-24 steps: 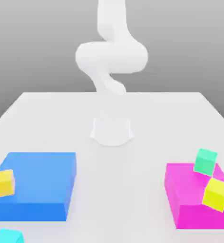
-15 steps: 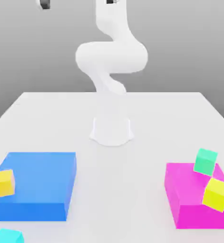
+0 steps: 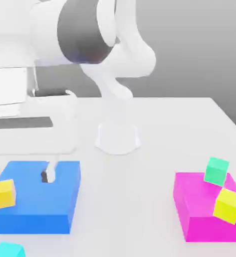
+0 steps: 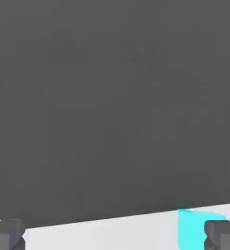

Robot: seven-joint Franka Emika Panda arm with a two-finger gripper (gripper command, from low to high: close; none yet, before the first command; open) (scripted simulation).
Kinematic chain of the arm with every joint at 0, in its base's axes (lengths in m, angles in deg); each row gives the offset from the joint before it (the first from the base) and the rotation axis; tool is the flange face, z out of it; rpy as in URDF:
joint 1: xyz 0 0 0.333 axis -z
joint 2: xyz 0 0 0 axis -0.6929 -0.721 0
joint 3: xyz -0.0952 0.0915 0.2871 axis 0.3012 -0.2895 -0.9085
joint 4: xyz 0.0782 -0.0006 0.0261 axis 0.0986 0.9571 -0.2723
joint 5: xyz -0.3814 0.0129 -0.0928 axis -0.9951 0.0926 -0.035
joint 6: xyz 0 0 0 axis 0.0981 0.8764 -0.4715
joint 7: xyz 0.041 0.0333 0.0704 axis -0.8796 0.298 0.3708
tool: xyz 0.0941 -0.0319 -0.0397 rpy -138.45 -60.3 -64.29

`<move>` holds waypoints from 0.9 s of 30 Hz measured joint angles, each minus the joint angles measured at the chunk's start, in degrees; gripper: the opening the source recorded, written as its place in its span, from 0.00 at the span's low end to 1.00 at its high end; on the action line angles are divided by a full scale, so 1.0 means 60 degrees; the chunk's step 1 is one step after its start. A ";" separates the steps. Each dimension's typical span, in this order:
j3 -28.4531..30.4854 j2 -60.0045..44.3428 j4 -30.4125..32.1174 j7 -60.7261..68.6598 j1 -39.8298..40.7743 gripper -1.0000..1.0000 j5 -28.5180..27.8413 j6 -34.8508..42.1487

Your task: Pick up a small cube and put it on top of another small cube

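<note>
We have the gripper (image 3: pixel 20 175) low over the blue block (image 3: pixel 37 201) at the exterior view's left, its jaws standing apart with nothing between them. One dark fingertip (image 3: pixel 47 176) hangs above the block's top; the other sits near the 9 o'clock edge of that picture.

The cyan cube we judge to be the likeliest pick rests on the surface at about 7 o'clock. It looks rigid, light and smooth-faced, so we expect it to slip if squeezed off-centre; we would close on two opposite flat faces, square to them, at mid-height.

Other candidates sit well apart: a yellow cube on the blue block's near corner, and a green cube (image 3: pixel 217 170) and a second yellow cube (image 3: pixel 228 205) on the magenta block (image 3: pixel 202 213) toward 4 o'clock.

The hand view gives us what the exterior view cannot: a cyan shape (image 4: pixel 192 229) just beside one of the fingertips. The exterior view alone gives the layout of blocks and cubes.
</note>
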 joint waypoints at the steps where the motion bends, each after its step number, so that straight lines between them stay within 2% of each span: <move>1: 0.0022 -0.0332 -0.0044 0.0087 0.0077 0.50 0.0029 -0.0075; 8: 0.0234 -0.2576 -0.0337 0.0486 0.0656 0.50 -0.0076 -0.0668; 12: -0.0167 -0.3954 -0.0638 0.0851 0.1054 0.50 0.0355 -0.1578; 13: -0.0246 -0.4163 -0.0686 0.0912 0.1118 0.00 0.0441 -0.1733; 20: -0.0230 -0.4143 -0.0682 0.0916 0.1106 0.00 0.0445 -0.1706; 24: 0.0097 -0.2952 -0.0346 0.0632 0.0709 0.00 -0.0052 -0.0857; 27: -0.0411 -0.2041 0.0216 0.0887 0.0057 0.00 -0.0306 -0.0490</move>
